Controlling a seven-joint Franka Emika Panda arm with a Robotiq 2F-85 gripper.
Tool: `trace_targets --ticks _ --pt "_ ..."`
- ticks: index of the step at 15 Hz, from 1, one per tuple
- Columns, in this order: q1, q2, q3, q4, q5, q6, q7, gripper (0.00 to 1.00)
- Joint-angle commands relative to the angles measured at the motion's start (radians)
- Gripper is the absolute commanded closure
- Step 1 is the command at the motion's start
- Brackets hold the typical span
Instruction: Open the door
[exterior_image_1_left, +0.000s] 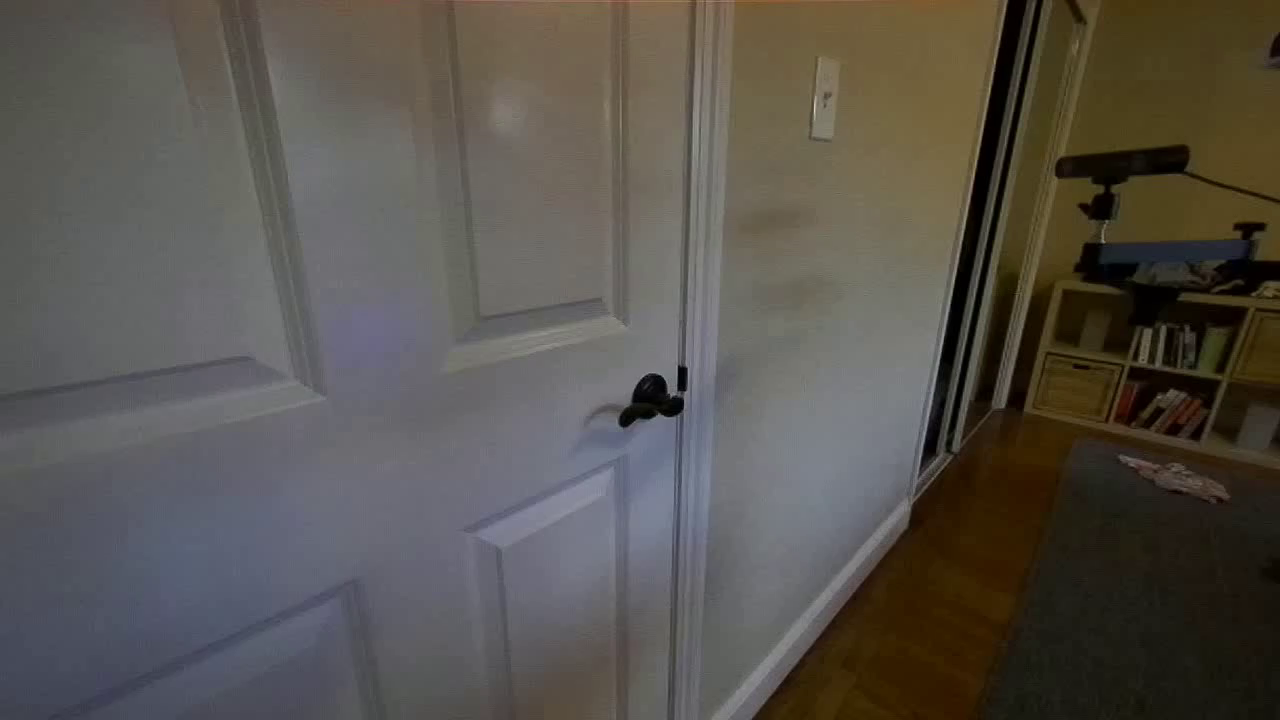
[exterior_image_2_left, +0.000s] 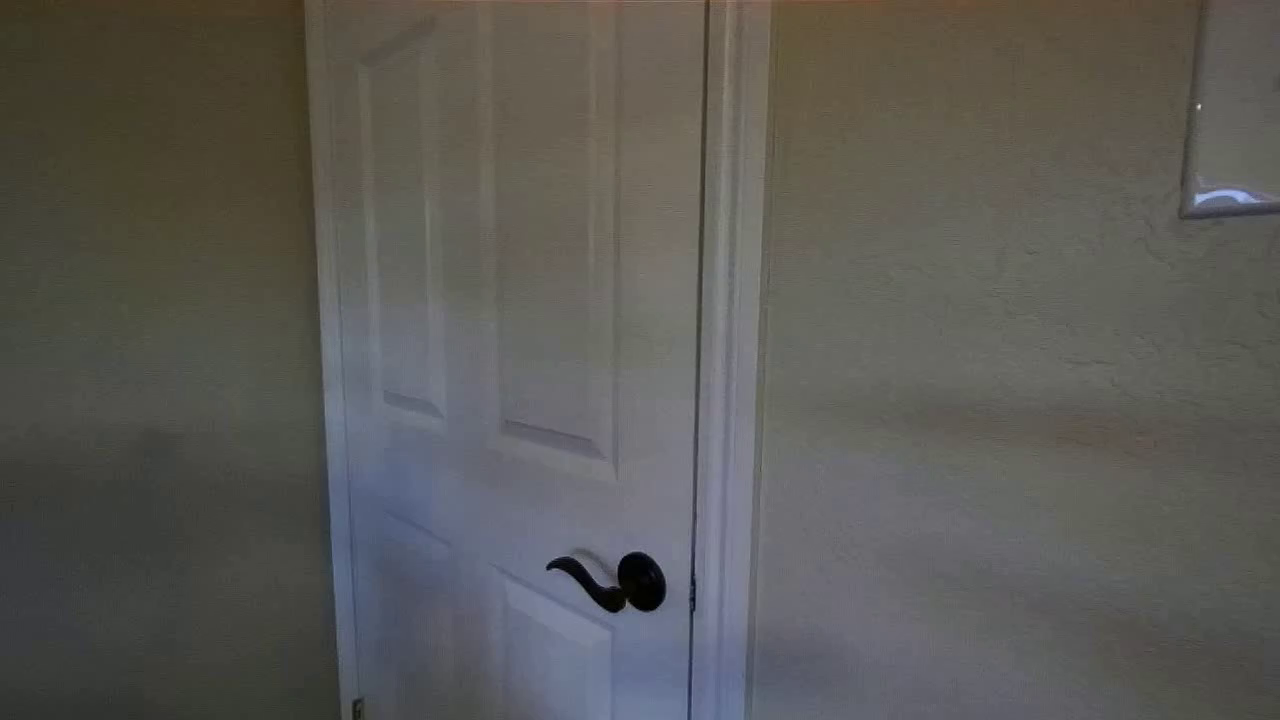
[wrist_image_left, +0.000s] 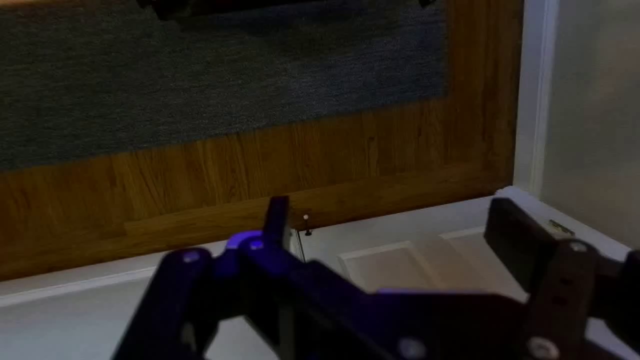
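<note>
White Panelled Door (exterior_image_2_left: 520, 360) Closed in Its Frame (exterior_image_2_left: 732, 360)

Your Robotiq gripper (wrist_image_left: 392, 220) spreads its jaws wide in the wrist view; in both exterior views, you see the dark lever handle (exterior_image_1_left: 652, 400) near the frame.

White door (exterior_image_1_left: 360, 420), its 12 and 6 o'clock ends cut in both exterior views; wall frame (exterior_image_2_left: 1240, 110) cut at 2 o'clock in exterior view; in wrist view, gripper (wrist_image_left: 390, 215) hides part of door, itself cut at 6 o'clock; dark object (wrist_image_left: 215, 6) near 11 o'clock cut too, kind not clear.
</note>
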Motion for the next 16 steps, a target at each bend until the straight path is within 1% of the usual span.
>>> trace_targets --ticks 1,6,9,13,16 --pt "-0.014 0.002 0.012 0.002 0.010 -0.002 -0.009 0.00" --pt "-0.014 0.002 0.012 0.002 0.010 -0.002 -0.009 0.00" --pt "-0.001 0.062 0.016 0.017 0.036 0.031 0.011 0.00" --pt "0.020 0.225 0.056 0.061 0.115 0.169 0.076 0.00" --pt "0.020 0.373 0.107 0.124 0.185 0.292 0.183 0.00"
